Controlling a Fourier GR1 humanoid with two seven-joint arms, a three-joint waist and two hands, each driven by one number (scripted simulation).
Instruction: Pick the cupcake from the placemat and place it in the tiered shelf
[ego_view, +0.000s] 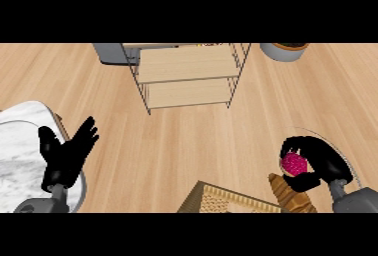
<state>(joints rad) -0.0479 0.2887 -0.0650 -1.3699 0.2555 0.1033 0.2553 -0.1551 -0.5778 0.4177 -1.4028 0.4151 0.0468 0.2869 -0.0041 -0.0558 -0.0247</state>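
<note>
In the head view, a cupcake with bright pink topping is enclosed by the curled fingers of the right hand, low at the right above a placemat. The left hand is held open, fingers straight, over a marbled slab. A wire shelf with wooden tiers stands on the pale wooden counter, well apart from the cupcake.

Tiered shelf far centre, cupcake near right, inside right robot hand
</note>
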